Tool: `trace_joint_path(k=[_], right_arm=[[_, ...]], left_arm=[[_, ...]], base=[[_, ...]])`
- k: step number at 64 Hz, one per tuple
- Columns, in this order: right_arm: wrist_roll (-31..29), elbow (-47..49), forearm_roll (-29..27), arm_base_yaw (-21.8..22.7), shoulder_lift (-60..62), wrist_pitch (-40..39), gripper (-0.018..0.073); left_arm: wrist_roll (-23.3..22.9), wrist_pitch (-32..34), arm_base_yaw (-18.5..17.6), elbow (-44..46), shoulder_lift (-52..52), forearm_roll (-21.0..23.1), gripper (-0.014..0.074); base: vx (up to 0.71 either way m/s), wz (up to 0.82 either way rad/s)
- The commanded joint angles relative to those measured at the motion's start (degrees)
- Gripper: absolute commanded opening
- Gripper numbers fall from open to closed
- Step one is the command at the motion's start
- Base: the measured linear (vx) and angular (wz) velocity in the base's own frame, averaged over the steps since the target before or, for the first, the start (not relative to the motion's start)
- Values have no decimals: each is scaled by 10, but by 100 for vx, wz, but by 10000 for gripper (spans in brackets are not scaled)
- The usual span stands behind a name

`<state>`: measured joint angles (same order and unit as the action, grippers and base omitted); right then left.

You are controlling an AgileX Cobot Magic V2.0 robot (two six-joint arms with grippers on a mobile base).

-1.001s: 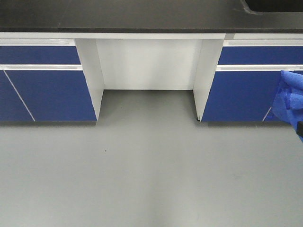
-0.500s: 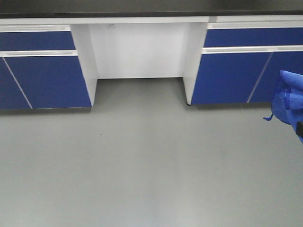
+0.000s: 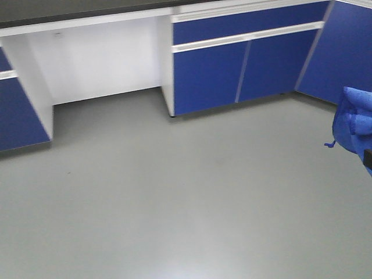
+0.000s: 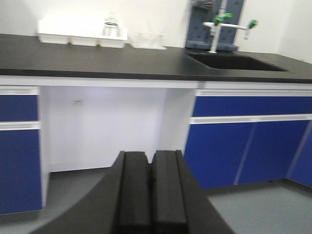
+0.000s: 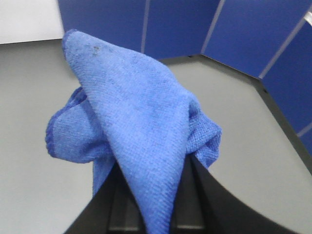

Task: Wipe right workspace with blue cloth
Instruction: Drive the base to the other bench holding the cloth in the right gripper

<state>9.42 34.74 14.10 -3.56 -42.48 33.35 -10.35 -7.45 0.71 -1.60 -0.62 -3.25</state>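
The blue cloth [image 5: 141, 122] is held in the right hand [image 5: 151, 197], pinched between the two dark fingers [image 5: 197, 195], whose tips are hidden by it. Above the grip it is bunched into a wrinkled, upright peak. In the front view the same cloth [image 3: 353, 125] is seen at the right edge of the picture, raised above the grey floor [image 3: 174, 203] and touching no surface. A small loop tag [image 3: 329, 145] is seen hanging at its lower left hem. Blue cabinet doors [image 3: 232, 70] and a white recess [image 3: 99, 61] are seen beyond the floor.

The left hand [image 4: 149, 158] is seen closed, its two black pads [image 4: 134, 190] pressed flat together with nothing held between them. Ahead of it a black table [image 4: 97, 61] is seen, on which white bins [image 4: 80, 34] are set at the back left. A sink [image 4: 234, 61] is sunk into its right part, with a green-handled tap [image 4: 219, 24] behind it.
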Motion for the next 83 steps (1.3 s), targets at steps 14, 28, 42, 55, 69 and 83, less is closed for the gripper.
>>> trace_joint_path(k=[14, 28, 42, 55, 69, 83], right_arm=[[-6, 17, 9, 0, 3, -39, -8], [-6, 17, 9, 0, 3, -39, -8], [-6, 17, 9, 0, 3, -39, -8], [-6, 17, 9, 0, 3, -39, -8], [-6, 17, 9, 0, 3, -39, -8], [-6, 17, 9, 0, 3, -39, -8]], left_arm=[[-5, 46, -2, -18, -9, 4, -6], [-5, 46, -2, -18, -9, 4, -6], [-5, 46, -2, -18, -9, 4, -6], [-5, 46, -2, -18, -9, 4, -6], [-5, 46, -2, -18, -9, 4, -6], [-5, 46, -2, -18, -9, 4, -6]], base=[[-10, -64], [-8, -76], [-4, -78], [-1, -76], [1, -66], [4, -60]])
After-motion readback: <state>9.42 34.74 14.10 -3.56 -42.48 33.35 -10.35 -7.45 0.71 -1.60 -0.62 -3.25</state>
